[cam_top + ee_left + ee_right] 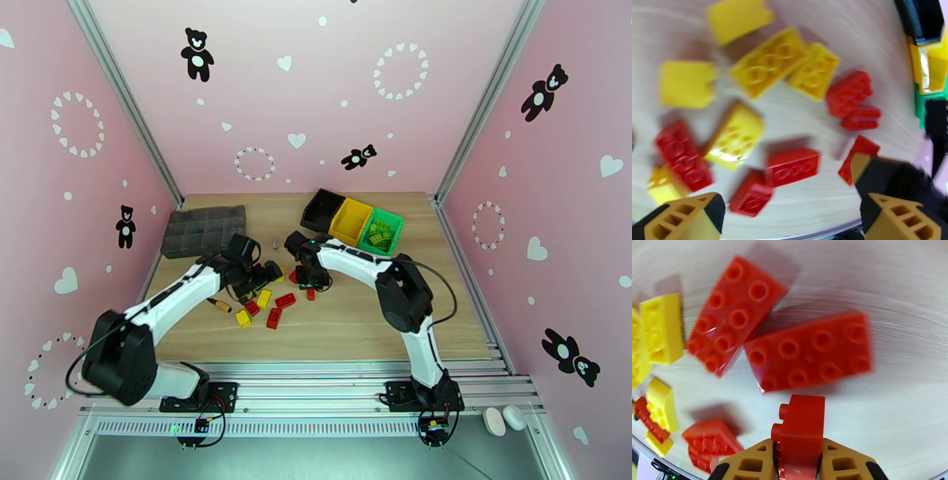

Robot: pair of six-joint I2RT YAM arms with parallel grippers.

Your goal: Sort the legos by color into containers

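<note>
Clenched on one end of a small red studded plastic brick [800, 425], the right gripper [798, 463] may let it twist loose before the black plastic bin [322, 208] at twelve o'clock; the left gripper [790, 215] hangs released.

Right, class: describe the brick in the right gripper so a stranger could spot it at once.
On the wooden table, loose red and yellow bricks lie mid-table. The right gripper is shut on one small red brick. It stands on edge, studs sideways; the bigger red bricks beside it lie flat.
</note>
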